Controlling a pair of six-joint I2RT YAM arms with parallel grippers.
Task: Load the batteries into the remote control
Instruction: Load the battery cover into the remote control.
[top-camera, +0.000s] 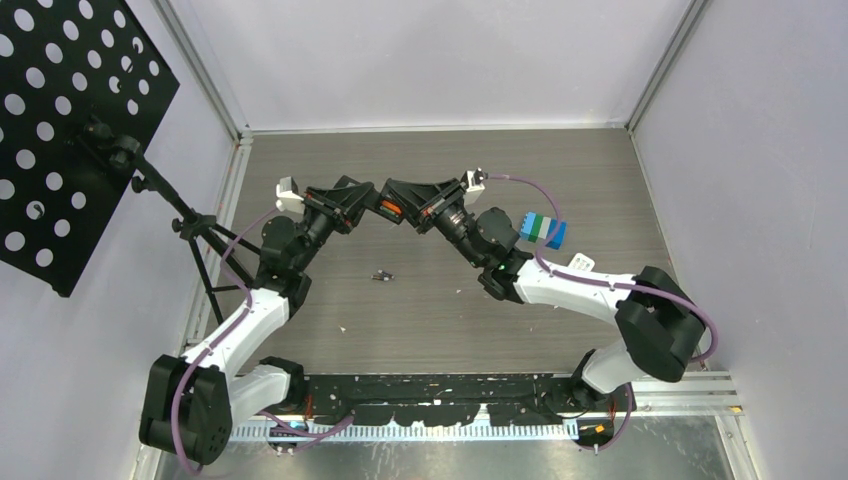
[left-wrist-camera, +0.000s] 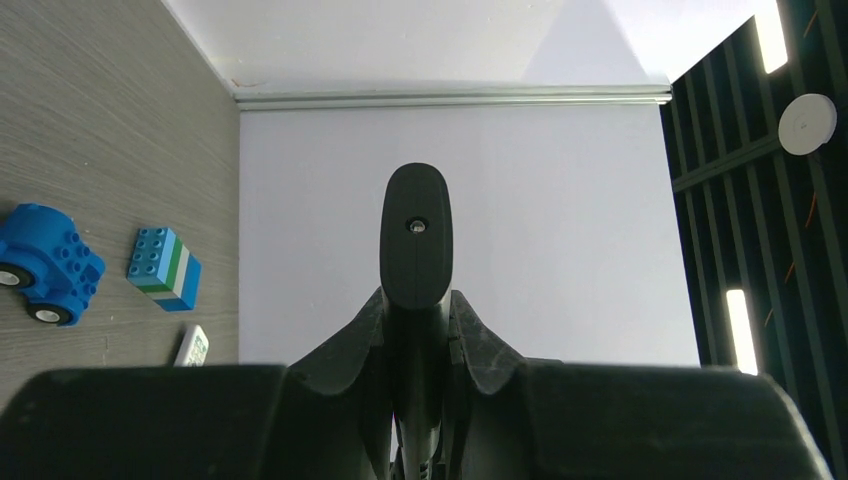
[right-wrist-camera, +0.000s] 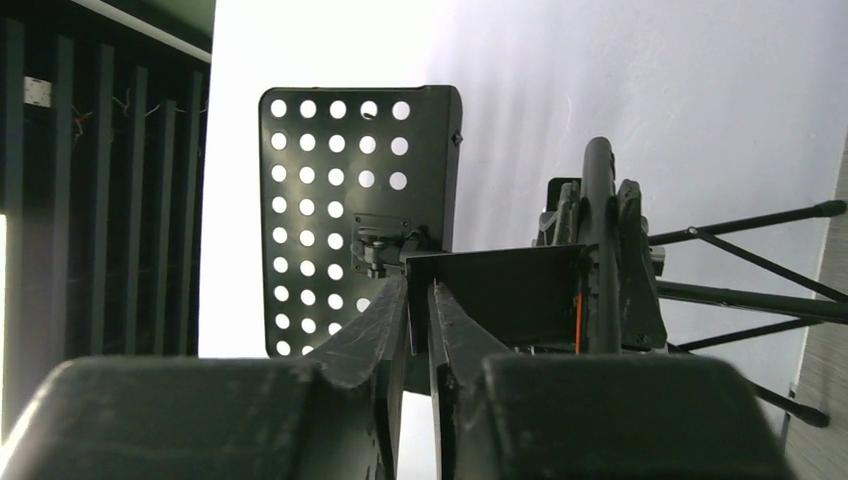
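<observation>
Above the desk (top-camera: 450, 330), the left gripper (left-wrist-camera: 417, 305) is clamped tight on a small thing. The right gripper (right-wrist-camera: 425, 300) meets it from the other side, jaws a narrow slit apart at the edge of a dark flat panel (right-wrist-camera: 500, 290); whether it grips that panel cannot be told. An orange sliver (right-wrist-camera: 578, 320) between the grippers may be the orange-red battery, though too little shows to be sure. The dark batteries (top-camera: 381, 275) lie on the desk near the two grippers, not touching either. The risk: with the right jaws barely parted, the panel could slip and drop. A sideways push could also twist the small thing in its single hold and leave it askew for loading.
</observation>
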